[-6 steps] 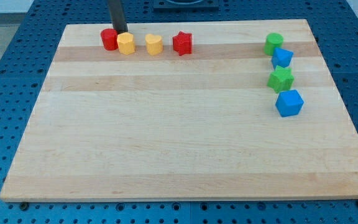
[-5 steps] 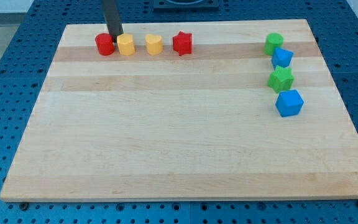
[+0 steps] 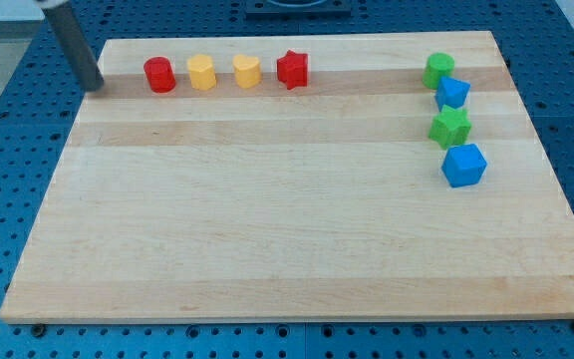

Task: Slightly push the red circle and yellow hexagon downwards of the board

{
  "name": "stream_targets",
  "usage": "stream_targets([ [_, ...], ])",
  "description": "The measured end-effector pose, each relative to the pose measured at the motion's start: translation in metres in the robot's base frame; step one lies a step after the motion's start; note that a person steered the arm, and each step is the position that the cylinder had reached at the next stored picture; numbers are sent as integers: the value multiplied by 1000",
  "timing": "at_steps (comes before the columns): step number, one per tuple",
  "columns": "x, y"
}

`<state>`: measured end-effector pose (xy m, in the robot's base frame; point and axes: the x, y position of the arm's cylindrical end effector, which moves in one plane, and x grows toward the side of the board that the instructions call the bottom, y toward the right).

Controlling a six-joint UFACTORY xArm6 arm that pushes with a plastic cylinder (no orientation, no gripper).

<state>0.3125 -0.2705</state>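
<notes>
While my tip (image 3: 95, 87) sits at the board's (image 3: 267, 249) left edge, it touches no block. Just to its right, near the view's top, stands a row: red circle (image 3: 158, 75), yellow hexagon (image 3: 201, 72), another yellow block (image 3: 246, 71), red star (image 3: 292, 69).

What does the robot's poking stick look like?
It is a straight, smooth rod, dark grey all the way down, round like a thick pencil. My tip is blunt, with no claws or fingers. The top of the rod, at the view's top left, looks a little paler where the light hits it. No cables, stickers or markings show on it.
</notes>
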Motion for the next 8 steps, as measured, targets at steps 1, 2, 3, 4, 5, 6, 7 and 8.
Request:
stream_targets([
  [1,13,54],
  [2,-8,73],
  [3,-17,75],
  [4,-1,75],
  [5,16,101],
  [6,-5,132],
  [7,-12,132],
  [8,4,124],
])
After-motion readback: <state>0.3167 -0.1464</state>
